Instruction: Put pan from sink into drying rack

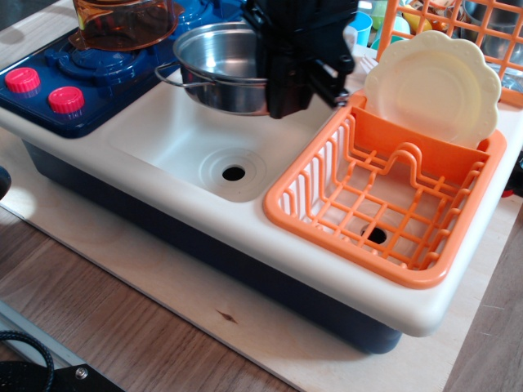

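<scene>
The shiny steel pan hangs in the air above the far side of the cream-white sink, tilted slightly. My black gripper is shut on the pan's right rim and holds it up. The sink basin is bare, its drain hole showing. The bright orange drying rack sits to the right of the sink, with a cream plate leaning upright at its back. The gripper is just left of the rack's far-left corner and above it.
A translucent orange pot stands on the blue toy stove at the left, with red knobs. A taller orange grid basket stands behind the rack. A blue cup is behind the gripper.
</scene>
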`<state>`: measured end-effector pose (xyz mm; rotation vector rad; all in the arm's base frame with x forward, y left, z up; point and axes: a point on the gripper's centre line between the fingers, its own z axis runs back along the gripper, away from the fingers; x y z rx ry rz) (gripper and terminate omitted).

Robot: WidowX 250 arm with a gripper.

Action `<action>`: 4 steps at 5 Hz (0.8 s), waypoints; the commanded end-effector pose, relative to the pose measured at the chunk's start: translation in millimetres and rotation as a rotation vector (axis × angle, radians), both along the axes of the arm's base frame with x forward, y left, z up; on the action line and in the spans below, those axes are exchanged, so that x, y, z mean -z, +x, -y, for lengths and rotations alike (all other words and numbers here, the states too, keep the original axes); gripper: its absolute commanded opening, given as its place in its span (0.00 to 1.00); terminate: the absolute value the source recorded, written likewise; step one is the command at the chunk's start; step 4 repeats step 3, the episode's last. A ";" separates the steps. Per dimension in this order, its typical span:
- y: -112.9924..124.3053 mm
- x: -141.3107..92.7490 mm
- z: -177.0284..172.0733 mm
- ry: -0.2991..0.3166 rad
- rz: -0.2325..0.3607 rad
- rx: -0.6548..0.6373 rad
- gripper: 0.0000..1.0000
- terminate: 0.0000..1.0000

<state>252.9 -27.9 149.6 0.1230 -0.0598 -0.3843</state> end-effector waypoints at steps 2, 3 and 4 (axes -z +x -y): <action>0.0 -28.5 57.1 -0.065 0.085 -0.044 0.00 0.00; 2.0 -16.4 63.8 -0.099 0.108 -0.022 0.00 1.00; 2.0 -16.4 63.8 -0.099 0.108 -0.022 0.00 1.00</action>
